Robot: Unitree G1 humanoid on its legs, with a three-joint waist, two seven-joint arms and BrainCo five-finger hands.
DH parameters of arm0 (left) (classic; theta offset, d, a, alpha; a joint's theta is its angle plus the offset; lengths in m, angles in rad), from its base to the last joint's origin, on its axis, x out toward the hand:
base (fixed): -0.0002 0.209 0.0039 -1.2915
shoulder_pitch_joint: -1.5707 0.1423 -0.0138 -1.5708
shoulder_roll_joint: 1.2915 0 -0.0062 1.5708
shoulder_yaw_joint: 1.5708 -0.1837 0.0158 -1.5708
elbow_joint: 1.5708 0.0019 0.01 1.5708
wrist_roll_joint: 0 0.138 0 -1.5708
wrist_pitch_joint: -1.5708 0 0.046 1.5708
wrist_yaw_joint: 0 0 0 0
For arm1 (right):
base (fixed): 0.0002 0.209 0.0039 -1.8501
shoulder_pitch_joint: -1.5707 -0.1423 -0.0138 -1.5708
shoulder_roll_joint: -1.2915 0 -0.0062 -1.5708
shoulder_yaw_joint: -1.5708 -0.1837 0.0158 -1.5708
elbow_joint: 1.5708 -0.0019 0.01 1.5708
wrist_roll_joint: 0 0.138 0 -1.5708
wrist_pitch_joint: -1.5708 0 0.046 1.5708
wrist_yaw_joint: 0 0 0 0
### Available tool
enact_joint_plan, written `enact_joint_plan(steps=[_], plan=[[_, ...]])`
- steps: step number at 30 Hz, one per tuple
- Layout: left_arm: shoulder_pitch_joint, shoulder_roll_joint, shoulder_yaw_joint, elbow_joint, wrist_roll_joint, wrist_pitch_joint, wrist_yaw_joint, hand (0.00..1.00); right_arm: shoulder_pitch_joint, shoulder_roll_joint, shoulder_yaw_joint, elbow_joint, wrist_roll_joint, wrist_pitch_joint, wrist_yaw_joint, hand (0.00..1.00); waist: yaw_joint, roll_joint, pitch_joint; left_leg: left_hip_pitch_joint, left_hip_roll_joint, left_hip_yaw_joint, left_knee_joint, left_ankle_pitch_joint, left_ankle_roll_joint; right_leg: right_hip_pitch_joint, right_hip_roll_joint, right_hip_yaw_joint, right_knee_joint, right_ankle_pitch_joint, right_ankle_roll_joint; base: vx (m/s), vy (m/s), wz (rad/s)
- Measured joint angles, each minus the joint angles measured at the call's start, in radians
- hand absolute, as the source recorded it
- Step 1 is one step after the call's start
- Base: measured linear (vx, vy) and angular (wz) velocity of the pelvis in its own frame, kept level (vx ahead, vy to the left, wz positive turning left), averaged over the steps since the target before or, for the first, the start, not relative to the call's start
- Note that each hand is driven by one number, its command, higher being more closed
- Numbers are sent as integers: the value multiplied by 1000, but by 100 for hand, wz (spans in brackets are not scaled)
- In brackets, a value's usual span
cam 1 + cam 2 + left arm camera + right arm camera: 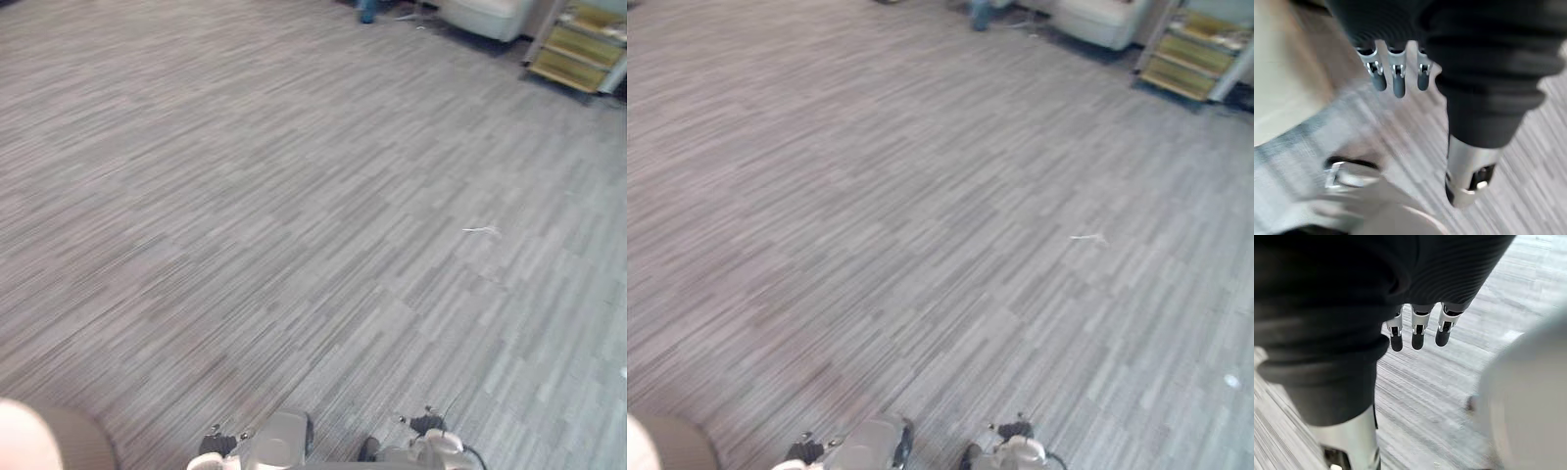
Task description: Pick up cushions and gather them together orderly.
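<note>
A tan cushion [73,441] lies on the carpet at the lower left corner, with a paler rounded edge [22,436] beside it. The same tan cushion [1288,73] shows in the left wrist view, just past my left hand [1396,76]. That hand hangs open above the floor, fingers straight, holding nothing and apart from the cushion. My right hand [1418,330] also hangs open over bare carpet with nothing in it.
Grey striped carpet [294,196] spreads ahead. At the far right stand a pale armchair [485,15] and a yellow shelf cart [580,44]. A person's blue shoe [367,10] shows at the far edge. A small white scrap [480,231] lies on the carpet.
</note>
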Motion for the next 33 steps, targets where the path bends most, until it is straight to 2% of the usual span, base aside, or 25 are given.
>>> enact_joint_plan(steps=[2, 3, 4, 5, 6, 8, 9, 11, 12, 13, 14, 15, 16, 18, 19, 20, 21, 24, 26, 27, 29, 30, 31, 32, 33], plan=[[-3, 2, -4, 1, 1, 1, -1, 0, 3, 11, -2, 0, 0, 0, 3, 0, -2, -1, 0, 28, 1, 25, 0, -19, 12, -33, -10, 3, 96, -6, 15, 287, 73, -63], [-11, 9, -15, 1, 2, 6, -4, 0, 9, 26, -8, 0, -1, 1, 10, 0, -7, -4, 2, 65, 3, 46, -4, -33, 19, -99, -30, -3, 259, 21, 70, 288, 41, -49], [-14, 14, -29, 0, 2, 8, -7, 0, 9, 29, -15, -17, -1, 1, 15, 0, -13, -4, 2, 96, 10, 51, -12, -43, 20, -140, -48, -15, 366, 58, 99, 287, -9, -35], [-21, 16, -41, 0, 2, 10, -9, 0, 9, 30, -21, -28, -2, 0, 17, 0, -20, -3, 3, 134, 18, 55, -25, -47, 20, -160, -71, -57, 449, 67, 94, 341, -50, -22], [-36, 16, -55, -3, 2, 9, -13, 0, 12, 27, -22, -31, -8, 1, 19, 0, -24, 4, 2, 204, 42, 68, -72, -49, 17, -189, -114, -157, 512, 58, 51, 350, -67, -15], [-47, 15, -57, -3, 2, 8, -13, 0, 8, 29, -22, -32, -12, 1, 19, 0, -27, 3, 1, 249, 61, 81, -108, -54, 1, -204, -130, -213, 486, 48, 32, 299, -81, -32], [-52, 15, -62, -2, 2, 8, -14, 0, 1, 31, -33, -30, -19, 1, 20, 0, -33, -3, 3, 317, 80, 111, -163, -52, -9, -229, -141, -273, 369, 40, 7, 308, -112, -47], [-53, 16, -73, 0, 2, 8, -15, 0, -9, 29, -53, -27, -19, 0, 21, 0, -50, -2, 2, 338, 90, 124, -183, -51, -10, -259, -132, -278, 270, 58, -6, 278, -135, -35], [-55, 21, -96, 3, 2, 7, -17, 0, -23, 22, -61, -16, -19, 0, 20, 0, -67, -3, 2, 348, 93, 127, -198, -48, -15, -278, -114, -267, 158, 100, -12, 314, -190, -22], [-55, 30, -120, 12, 1, 7, -17, 0, -29, 15, -61, 6, -19, 0, 19, 0, -74, -23, 0, 357, 71, 112, -213, -37, -34, -277, -100, -239, 17, 203, -25, 430, -291, -23], [-69, 43, -130, 21, 7, 5, -19, 0, -23, 7, -63, 29, -16, 2, 21, 0, -79, -61, 5, 386, 38, 49, -224, -33, -45, -279, -94, -200, -39, 292, -83, 379, -262, -36], [-77, 24, -130, 32, 10, 6, -17, 0, -35, -17, -63, 40, -18, 1, 22, 0, -76, -26, 10, 405, 63, 10, -225, -37, -55, -279, -72, -203, 1, 283, -77, 380, -285, -29], [-72, 14, -130, 38, 20, 4, -19, 0, -37, -32, -65, 50, -18, 0, 21, 0, -83, -2, -6, 395, 91, -38, -199, -36, -60, -272, -40, -200, -1, 226, -76, 372, -250, -35], [-69, -13, -111, 36, 21, 2, -18, 0, -33, -38, -108, 63, -15, 1, 20, 0, -93, 35, -14, 315, 154, -75, 8, -35, -80, -240, 21, -223, -33, 180, -87, 395, -255, -20], [-68, -29, -79, 33, 21, 4, -19, 0, -30, -38, -108, 55, -11, 1, 17, 0, -93, 52, -9, 227, 188, -120, 212, 17, -101, -207, 62, -233, -58, 164, -101, 427, -248, -23], [-70, -43, -54, 7, 19, 6, -19, 0, -18, -40, -106, 40, -7, -1, 13, 0, -93, 71, 4, 127, 227, -156, 442, 169, -57, -142, 114, -230, -98, 150, -125, 631, -255, -36], [-70, -40, -52, -7, 19, 3, -20, 0, -22, -39, -94, 41, 0, 0, 9, 0, -71, 72, 17, 32, 244, -175, 629, 159, -62, -70, 145, -213, -129, 126, -159, 469, -143, -35], [-72, -30, -61, -50, 18, -4, -21, 0, -23, -14, -87, 43, 23, 1, 4, 0, -61, 37, 32, -116, 195, -161, 676, 72, -79, 33, 149, -189, -191, 97, -166, 435, -105, -22], [-70, -33, -62, -80, 18, -10, -22, 0, -35, -8, -84, 48, 40, 2, 1, 0, -44, 22, 38, -186, 142, -114, 496, 30, -70, 96, 147, -147, -247, 101, -150, 476, -36, -64], [-75, -46, -60, -81, 19, -18, -20, 0, -50, -3, -86, 45, 40, 0, -1, 0, -25, 35, 39, -211, 90, -91, 199, 44, -69, 144, 146, -91, -291, 91, -135, 458, 63, -81], [-79, -54, -52, -82, 18, -20, -21, 0, -55, -1, -86, 45, 41, 0, -1, 0, -12, 38, 38, -218, 59, -94, 6, 109, -69, 171, 138, -57, -311, 79, -123, 515, 127, -81], [-80, -54, -39, -87, 19, -24, -19, 0, -50, 21, -88, 45, 41, 0, -2, 0, 10, 8, 31, -183, 21, -59, -97, 249, -34, 212, 101, 1, -346, 55, -99, 565, 156, -73], [-81, -53, -40, -86, 19, -24, -19, 0, -50, 26, -88, 45, 41, 0, -2, 0, 10, -1, 28, -175, 13, -54, -100, 247, -36, 214, 95, 7, -351, 52, -97, 595, 142, -56], [-85, -46, -41, -79, 21, -24, -19, 0, -44, 37, -91, 42, 41, -1, -1, 0, -2, -20, 21, -180, 7, -31, -70, 216, -2, 219, 74, 14, -361, 65, -81, 721, 158, -36], [-94, -52, -30, -78, 18, -20, -19, 0, -28, 37, -92, 39, 40, 0, 1, 0, 9, -29, 18, -167, 17, -1, 0, 142, 29, 228, 66, 35, -311, 77, -58, 598, 131, -40]])
